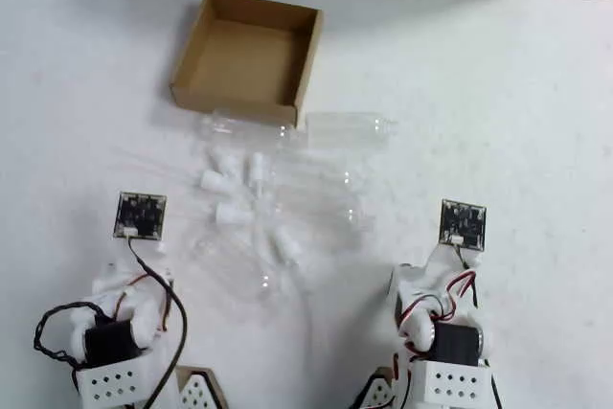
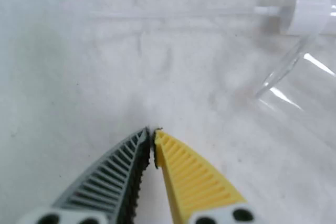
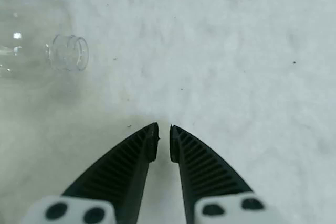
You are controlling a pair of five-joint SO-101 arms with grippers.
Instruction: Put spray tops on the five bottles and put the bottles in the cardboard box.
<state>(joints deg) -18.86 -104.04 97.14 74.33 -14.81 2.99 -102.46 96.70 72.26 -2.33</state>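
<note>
clear bottles (image 1: pixel 345 128) blur together, too faint to count.

Black pincer (image 3: pixel 163 142), all but closed, over white table (image 3: pixel 247 51), clear bottle necks (image 3: pixel 68 52) nearby
</note>
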